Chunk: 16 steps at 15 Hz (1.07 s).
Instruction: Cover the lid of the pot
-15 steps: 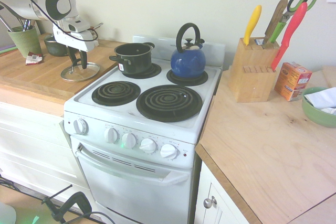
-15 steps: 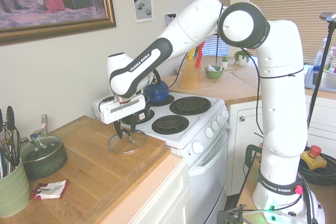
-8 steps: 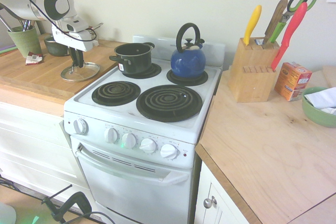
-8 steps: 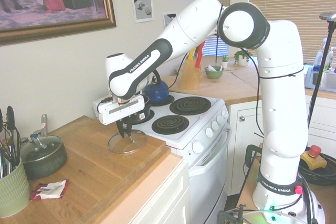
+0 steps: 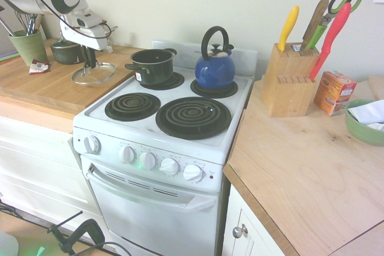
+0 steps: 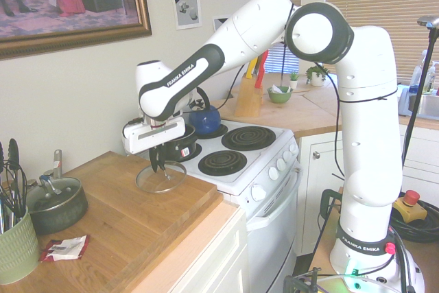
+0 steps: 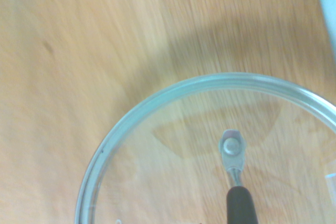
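arm marking: "franka emika" reads along the white arm (image 6: 206, 60); the same lettering is on the dark band at its base.
end effector state: the end effector (image 5: 90, 66) is closed on the black loop handle (image 7: 240, 203) of the lid.
lid position: the glass lid (image 6: 168, 178) is held just above the wooden desk (image 6: 113, 221), near the stove (image 5: 150, 148); its shadow lies apart from the steel rim in the wrist view.
pot position: the black pot (image 5: 155, 71) stands uncovered on a rear burner, beside the blue kettle (image 5: 215, 73).
pot label: a small white label (image 5: 138, 77) near the base; print too small to read.
kettle marking: no wording can be made out.
carton print: the orange cartons (image 5: 335, 91) carry lettering, not legible; they stand beside the knife block (image 5: 288, 97).
packet print: the red and white packet (image 6: 65, 248) lies on the desk, between the utensil holder (image 6: 17, 248) and the edge; wording not legible.
second pot: the grey-green pot (image 6: 58, 211) stands on the desk, its own lid on.
burner knobs: five white knobs (image 5: 147, 160) on the stove front; markings too small to read.
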Motion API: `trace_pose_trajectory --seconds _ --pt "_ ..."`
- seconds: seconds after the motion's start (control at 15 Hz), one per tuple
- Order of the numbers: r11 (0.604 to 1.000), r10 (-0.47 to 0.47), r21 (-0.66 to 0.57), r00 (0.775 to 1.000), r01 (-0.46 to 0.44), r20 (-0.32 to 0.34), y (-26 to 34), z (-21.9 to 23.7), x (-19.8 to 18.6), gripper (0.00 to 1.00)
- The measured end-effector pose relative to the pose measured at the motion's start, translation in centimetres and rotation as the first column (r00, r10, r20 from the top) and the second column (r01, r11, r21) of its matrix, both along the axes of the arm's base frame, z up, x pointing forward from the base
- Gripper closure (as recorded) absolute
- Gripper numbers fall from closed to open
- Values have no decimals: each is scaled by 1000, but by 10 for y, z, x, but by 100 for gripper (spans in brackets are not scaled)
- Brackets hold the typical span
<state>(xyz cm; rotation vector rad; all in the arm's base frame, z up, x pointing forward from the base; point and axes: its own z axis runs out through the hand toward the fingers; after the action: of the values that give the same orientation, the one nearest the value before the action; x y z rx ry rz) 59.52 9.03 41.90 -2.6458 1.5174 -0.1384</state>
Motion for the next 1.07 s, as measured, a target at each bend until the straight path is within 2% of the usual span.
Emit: trace_pose_trajectory --seconds 0.2,0.47,0.8,1.07 --pt "999 -47 20 998 46 38 -22 53 3 100" --pt "989 -144 37 988 142 56 -93 96 17 100" --pt "970 -238 60 971 235 34 -173 86 53 100" --pt "964 -259 70 966 257 20 -202 67 89 100"
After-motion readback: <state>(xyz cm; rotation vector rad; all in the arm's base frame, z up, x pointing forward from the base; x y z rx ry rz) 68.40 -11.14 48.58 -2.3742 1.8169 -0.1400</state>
